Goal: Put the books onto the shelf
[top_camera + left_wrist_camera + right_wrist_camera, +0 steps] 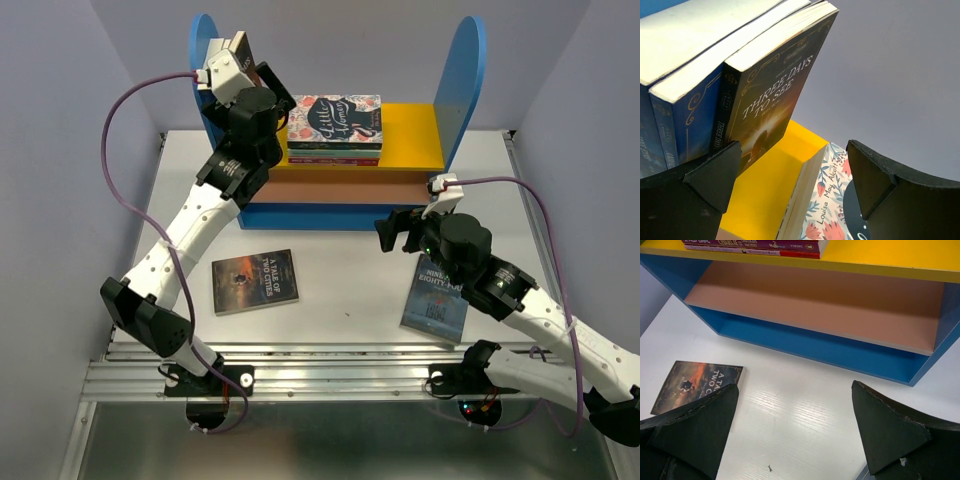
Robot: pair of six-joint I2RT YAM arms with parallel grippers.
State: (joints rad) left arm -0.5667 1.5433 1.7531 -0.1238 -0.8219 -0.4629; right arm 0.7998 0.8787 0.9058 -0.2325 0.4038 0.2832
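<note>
From above, the shelf [455, 80] stands at the far side of the counter [340, 290]. The left arm [200, 215] reaches to the left end of the yellow board, where standing books [237, 48] lean on end against the blue panel, beside the flat Little Women stack [335, 120]. The Two Cities book [255, 281] lies flat, cover up, long axis left to right, between the two arms. The Nineteen Eighty-Four book [430, 305] lies flat, long axis near to far, partly under the right arm [520, 295], on the near side of the right pincer [393, 232].

At the left wrist, the left pincer [792, 165] gapes wide, holding nothing. Three Days to See [770, 100] stands on end just beyond its left finger, spine and front cover showing, with two blue books at its left.

At the right wrist, the right pincer is spread and empty over bare counter, facing the shelf's salmon board. The Two Cities book shows past its left finger.
</note>
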